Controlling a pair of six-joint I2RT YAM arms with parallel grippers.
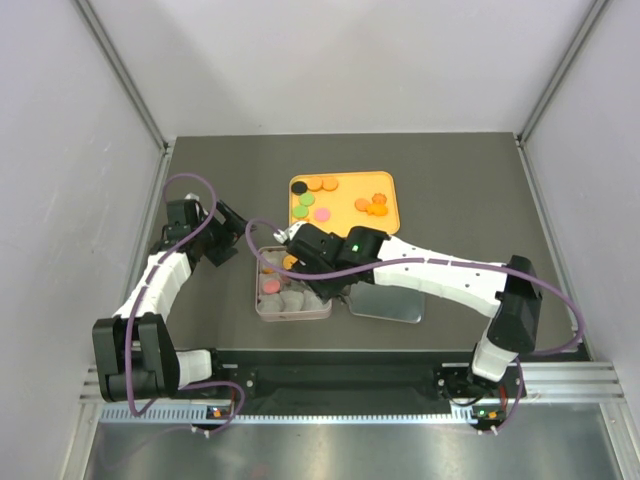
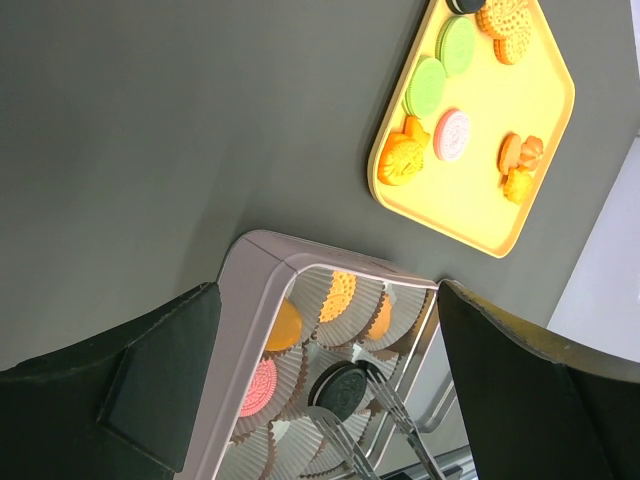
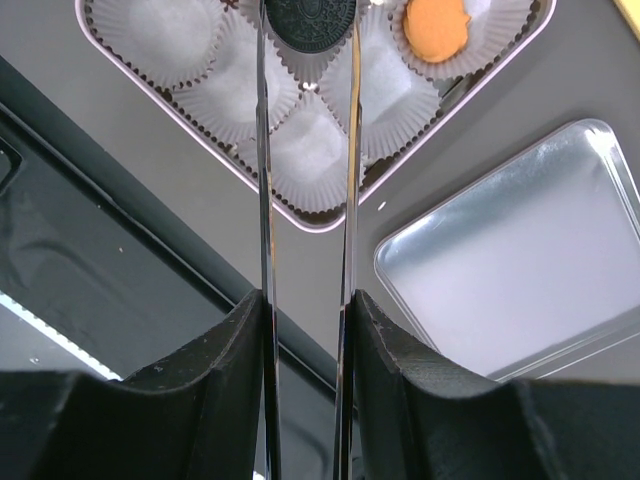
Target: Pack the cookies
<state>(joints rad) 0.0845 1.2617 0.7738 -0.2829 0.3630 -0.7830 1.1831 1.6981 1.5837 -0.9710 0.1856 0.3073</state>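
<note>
My right gripper (image 3: 305, 310) is shut on metal tongs (image 3: 263, 200). The tong tips pinch a black cookie (image 3: 308, 15) over a paper cup in the square pink tin (image 3: 230, 165). In the left wrist view the black cookie (image 2: 345, 390) sits between the tong tips (image 2: 400, 420), near a pink cookie (image 2: 258, 388) and orange cookies (image 2: 341, 295) lying in cups. My left gripper (image 2: 330, 295) is open, its fingers either side of the tin's far-left corner (image 2: 245, 300). More cookies lie on the orange tray (image 1: 390, 215): orange (image 1: 322, 184), green (image 1: 300, 210), pink (image 1: 322, 214) and black (image 1: 298, 187).
The tin's silver lid (image 1: 385, 303) lies flat just right of the tin (image 1: 262, 305), under my right arm. The orange tray stands just behind the tin. Grey walls close in the dark table on three sides.
</note>
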